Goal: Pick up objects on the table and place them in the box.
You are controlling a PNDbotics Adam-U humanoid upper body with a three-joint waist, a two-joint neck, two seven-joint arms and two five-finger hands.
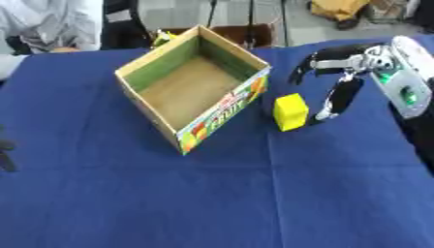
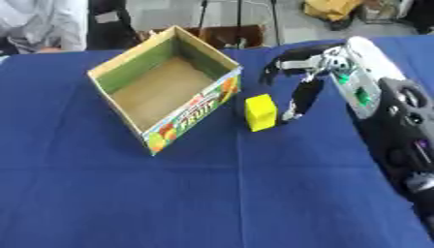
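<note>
An open cardboard box [image 1: 151, 70] with fruit print on its front wall stands askew on the blue table, and its inside looks bare. Just right of the box's right corner a yellow block [image 1: 290, 111] stands on the cloth. My right hand [image 1: 339, 65] comes in from the right and hovers just right of the block, open. One finger [image 1: 337, 99] points down close beside the block, and I cannot tell whether it touches it. The others [image 1: 303, 68] reach out above the block. A dark bit of my left hand [image 1: 5, 155] shows at the left edge.
The blue cloth [image 1: 212, 193] covers the whole table, with wide room in front of the box. A small yellow-green thing [image 1: 161, 37] peeks out behind the box's far wall. A person's sleeve [image 1: 10, 63] rests at the far left edge.
</note>
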